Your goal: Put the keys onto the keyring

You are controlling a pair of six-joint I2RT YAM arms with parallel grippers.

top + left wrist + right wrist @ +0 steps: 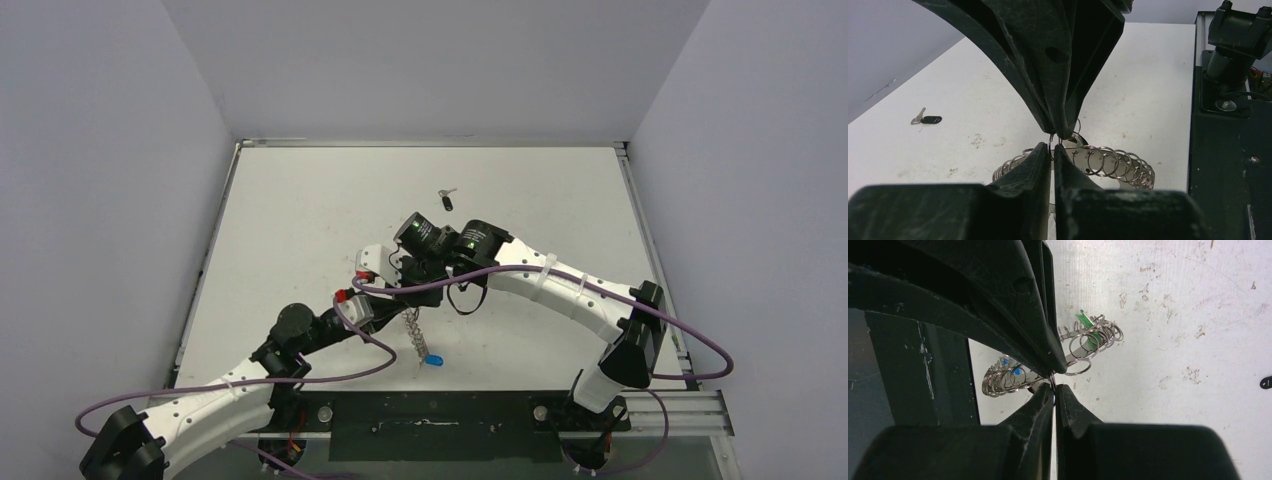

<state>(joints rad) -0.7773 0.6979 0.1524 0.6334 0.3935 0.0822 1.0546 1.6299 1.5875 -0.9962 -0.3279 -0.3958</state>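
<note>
The keyring (pixel 1108 162), a silvery ring with a rim of many wire loops, hangs well above the table between both grippers. My left gripper (pixel 1053 147) is shut on one thin loop of it. My right gripper (pixel 1054 386) comes from the opposite side, tip to tip with the left, and is shut on the same part of the keyring (pixel 1008 377). In the top view the keyring (pixel 413 335) dangles below the joined grippers. One key (pixel 446 198) with a black head lies alone on the table farther back; the left wrist view shows this key (pixel 928 120) at the left.
A blue-headed key (pixel 433 360) and a green-headed key (pixel 1088 332) hang on the ring's loops. The black mounting strip (pixel 440 420) runs along the near edge. The right arm's base (pixel 1233 45) stands at the right. White walls enclose the table.
</note>
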